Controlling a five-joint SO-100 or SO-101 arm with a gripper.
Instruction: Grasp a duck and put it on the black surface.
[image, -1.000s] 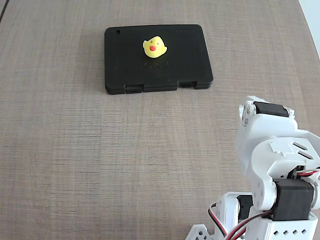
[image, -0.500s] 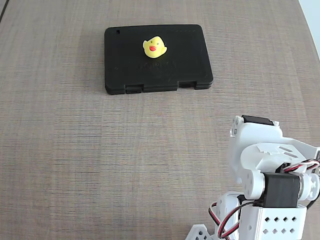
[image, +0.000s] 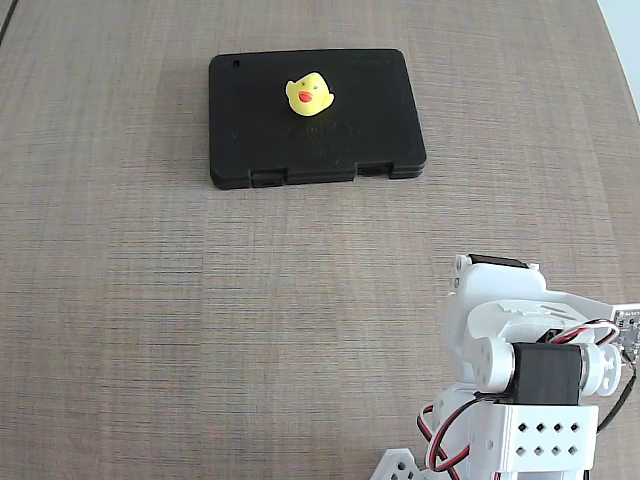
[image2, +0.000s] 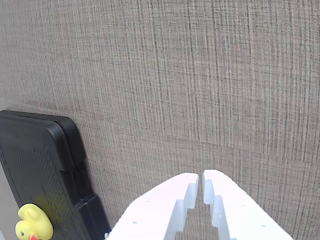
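Duck (image: 309, 95) sits on black surface (image: 380, 110), well apart from gripper (image2: 200, 188), lying off to its lower left in wrist view. Jaws nearly closed w/ nothing held. Task looks done, so no reach needed imo.

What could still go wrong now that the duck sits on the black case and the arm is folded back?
Little, I think. The duck rests on the black case near its far edge, so a knock to the table might roll it off. The gripper is nearly shut, empty and well clear; only a swing back toward the case would threaten the duck.
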